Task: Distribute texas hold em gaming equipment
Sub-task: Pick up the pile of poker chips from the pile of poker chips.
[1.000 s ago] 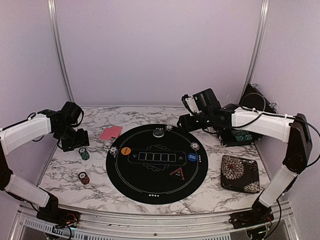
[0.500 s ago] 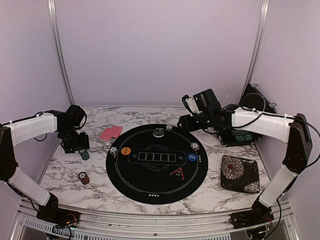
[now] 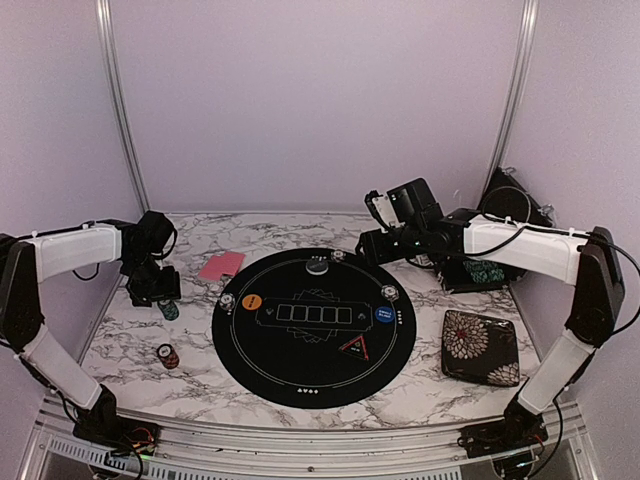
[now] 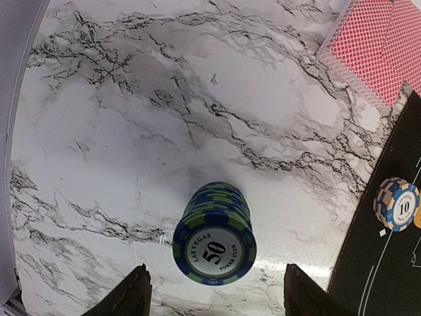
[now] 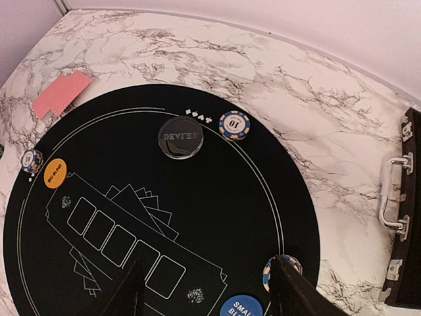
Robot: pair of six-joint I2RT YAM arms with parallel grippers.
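Marbled table point(image 3: 120, 335), lilac walls point(image 3: 320, 100). The left gripper point(image 4: 214, 293) stands spread over a green chip stack point(image 4: 214, 243). The right gripper point(image 5: 205, 283) is spread above the black mat point(image 5: 263, 197).

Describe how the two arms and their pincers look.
Both arms have white tube-like links with black joints and black bases. Thin black cables loop along the left arm and the right arm. The left pincer and right pincer are black with dark fingers.
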